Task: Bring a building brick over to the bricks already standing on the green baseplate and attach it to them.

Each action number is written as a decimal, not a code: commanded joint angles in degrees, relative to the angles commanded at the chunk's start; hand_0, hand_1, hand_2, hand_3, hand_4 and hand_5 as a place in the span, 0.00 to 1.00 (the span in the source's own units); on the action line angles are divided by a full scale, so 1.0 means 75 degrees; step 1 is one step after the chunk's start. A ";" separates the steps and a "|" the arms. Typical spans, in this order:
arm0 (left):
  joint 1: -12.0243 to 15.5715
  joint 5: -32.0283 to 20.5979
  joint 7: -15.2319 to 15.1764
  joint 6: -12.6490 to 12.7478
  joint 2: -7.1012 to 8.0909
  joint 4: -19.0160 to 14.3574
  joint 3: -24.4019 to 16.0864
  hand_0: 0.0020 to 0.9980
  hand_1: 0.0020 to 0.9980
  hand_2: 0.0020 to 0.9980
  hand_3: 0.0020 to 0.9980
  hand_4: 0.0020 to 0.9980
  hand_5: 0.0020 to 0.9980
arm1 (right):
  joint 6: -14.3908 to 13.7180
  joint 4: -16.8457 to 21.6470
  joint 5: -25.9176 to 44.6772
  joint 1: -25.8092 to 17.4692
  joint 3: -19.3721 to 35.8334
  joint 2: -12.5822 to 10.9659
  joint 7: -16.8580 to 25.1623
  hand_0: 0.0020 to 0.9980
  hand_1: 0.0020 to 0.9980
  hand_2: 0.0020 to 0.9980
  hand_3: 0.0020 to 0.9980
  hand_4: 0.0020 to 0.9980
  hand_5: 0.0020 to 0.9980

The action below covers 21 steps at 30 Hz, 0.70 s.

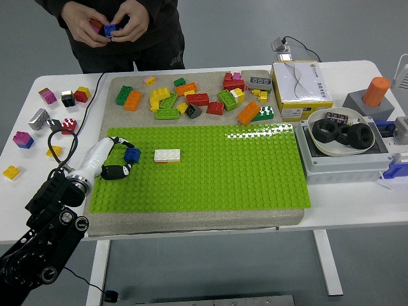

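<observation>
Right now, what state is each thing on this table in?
Left hand: closed on the blue brick, over the green plate.
Blue brick: held, not yet joined.
White brick: standing on the green plate.
Loose bricks: scattered behind the plate.
Bowl: holding black tyres.
Person's hands: holding small bricks.

My left arm (pixel 44 236) is black, jointed, with round silver screw caps and a looped black cable. My left hand (pixel 108 160) has a white shell, a metal wrist ring and black fingers (pixel 115 171) marked white.
</observation>
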 joint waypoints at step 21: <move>-0.0289 -0.0105 -0.0074 0.0047 0.0003 0.0331 0.0391 0.99 0.93 0.91 0.48 0.54 0.00 | 0.0014 0.0000 -0.0091 -0.0030 0.0045 0.0030 -0.0018 0.64 0.62 0.64 0.72 0.80 1.00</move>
